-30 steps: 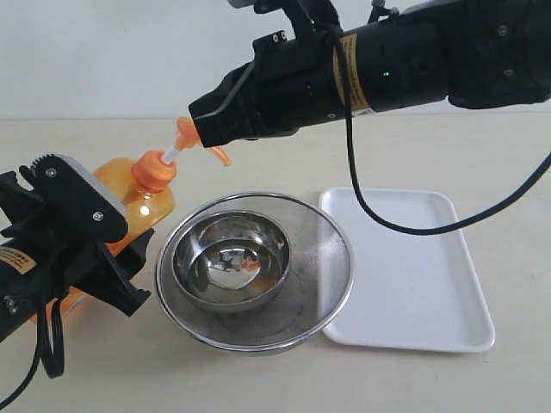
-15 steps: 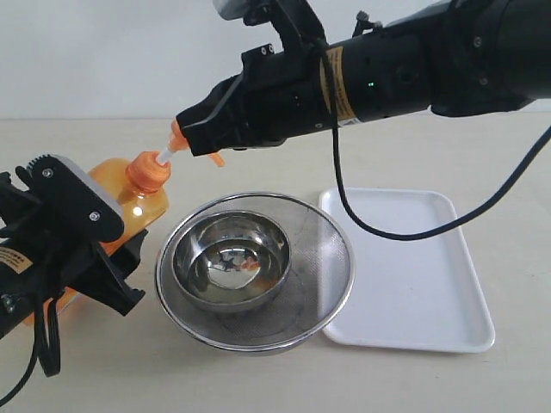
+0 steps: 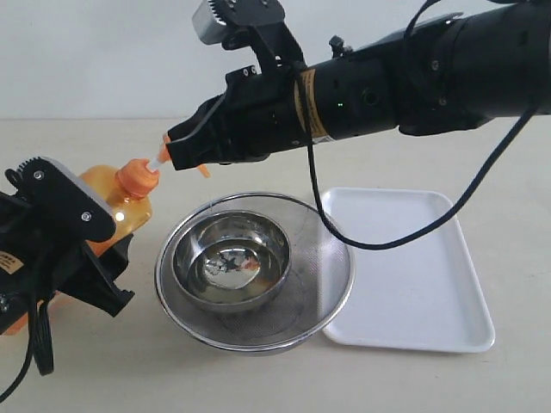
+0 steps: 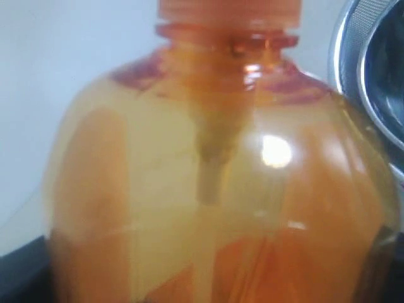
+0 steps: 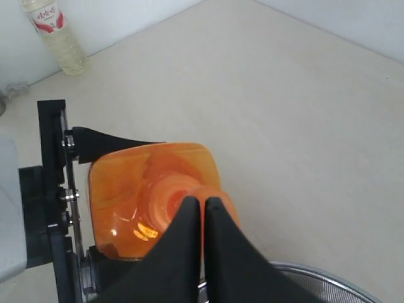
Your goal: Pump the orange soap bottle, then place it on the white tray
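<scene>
Tabletop: orange soap bottle pump partly hidden by right claw.

Lab-like bare tabletop, blank wall

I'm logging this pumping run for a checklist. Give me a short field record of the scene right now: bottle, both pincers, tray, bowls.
bottle: orange soap bottle, tilted toward the bowls, off the tray
left pincer: left pincer clamped on the bottle's body
right pincer: right pincer shut, tips on the pump head
tray: white tray, beside the bowls, nothing on it
bowls: small steel bowl nested in mesh bowl, between bottle and tray
stage: pumping; placing not yet done
</scene>
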Action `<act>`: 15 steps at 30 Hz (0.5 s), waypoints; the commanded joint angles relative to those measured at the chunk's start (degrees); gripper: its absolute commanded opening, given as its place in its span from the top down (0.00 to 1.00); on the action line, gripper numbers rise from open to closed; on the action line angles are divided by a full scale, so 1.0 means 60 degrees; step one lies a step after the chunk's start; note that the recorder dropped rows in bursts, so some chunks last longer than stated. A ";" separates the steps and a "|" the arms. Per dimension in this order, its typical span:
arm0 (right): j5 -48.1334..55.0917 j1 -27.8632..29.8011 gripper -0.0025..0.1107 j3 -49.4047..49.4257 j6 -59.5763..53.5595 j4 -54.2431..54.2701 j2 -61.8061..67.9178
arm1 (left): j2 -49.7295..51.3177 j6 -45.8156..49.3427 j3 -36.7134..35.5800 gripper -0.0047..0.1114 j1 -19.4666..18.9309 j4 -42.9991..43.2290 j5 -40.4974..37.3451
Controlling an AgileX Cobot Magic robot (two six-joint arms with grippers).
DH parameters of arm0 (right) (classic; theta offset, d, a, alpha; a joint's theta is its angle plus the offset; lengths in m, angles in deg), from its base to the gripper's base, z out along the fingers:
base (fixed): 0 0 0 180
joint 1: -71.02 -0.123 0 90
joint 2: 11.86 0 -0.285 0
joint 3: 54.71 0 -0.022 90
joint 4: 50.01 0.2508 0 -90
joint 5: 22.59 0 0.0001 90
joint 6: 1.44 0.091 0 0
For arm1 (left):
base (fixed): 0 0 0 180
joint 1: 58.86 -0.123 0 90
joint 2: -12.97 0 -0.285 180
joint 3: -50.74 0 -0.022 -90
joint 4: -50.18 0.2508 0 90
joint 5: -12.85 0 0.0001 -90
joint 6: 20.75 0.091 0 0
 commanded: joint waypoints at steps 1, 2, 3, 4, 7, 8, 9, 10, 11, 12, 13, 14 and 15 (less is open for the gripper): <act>-0.0743 -0.0385 0.98 0.0210 -0.0242 -0.0516 0.0411 | -0.0147 -0.0566 0.0197 0.92 0.0166 0.1106 0.0417; -0.0724 -0.0385 0.98 0.0210 -0.0239 -0.0516 0.0411 | -0.0147 -0.0566 0.0197 0.92 0.0166 0.1106 0.0417; -0.0724 -0.0385 0.98 0.0210 -0.0239 -0.0516 0.0411 | -0.0147 -0.0566 0.0197 0.92 0.0166 0.1106 0.0417; -0.0725 -0.0385 0.98 0.0210 -0.0292 -0.0477 0.0411 | -0.0147 -0.0566 0.0197 0.92 0.0166 0.1106 0.0417; -0.0531 -0.0385 0.98 0.0193 -0.0316 -0.0460 0.0171 | -0.0147 -0.0564 0.0197 0.92 0.0166 0.1017 0.0455; -0.0439 -0.0385 0.98 0.0193 -0.0316 -0.0477 0.0034 | -0.0147 -0.0564 0.0197 0.92 0.0166 0.1017 0.0455; -0.0300 -0.0385 0.98 0.0193 -0.0316 -0.0495 -0.0232 | -0.0147 -0.0564 0.0197 0.92 0.0166 0.0964 0.0453; -0.0218 -0.0385 0.98 0.0193 -0.0275 -0.0544 -0.0400 | -0.0147 -0.0564 0.0197 0.92 0.0166 0.0947 0.0453; -0.0042 -0.0385 0.98 0.0193 -0.0158 -0.0610 -0.0774 | -0.0147 -0.0564 0.0197 0.92 0.0166 0.0861 0.0453; 0.0307 -0.0385 0.98 0.0193 0.0099 -0.0795 -0.1140 | -0.0147 -0.0540 0.0197 0.92 0.0166 0.0751 0.0453; 0.0435 -0.0385 0.98 0.0193 0.0188 -0.0865 -0.1301 | -0.0147 -0.0540 0.0197 0.92 0.0166 0.0751 0.0453; 0.0570 -0.0385 0.98 0.0211 0.0300 -0.0951 -0.1517 | -0.0147 -0.0540 0.0197 0.92 0.0166 0.0731 0.0453; 0.0664 -0.0385 0.98 0.0234 0.0500 -0.1146 -0.1739 | -0.0147 -0.0540 0.0197 0.92 0.0166 0.0708 0.0473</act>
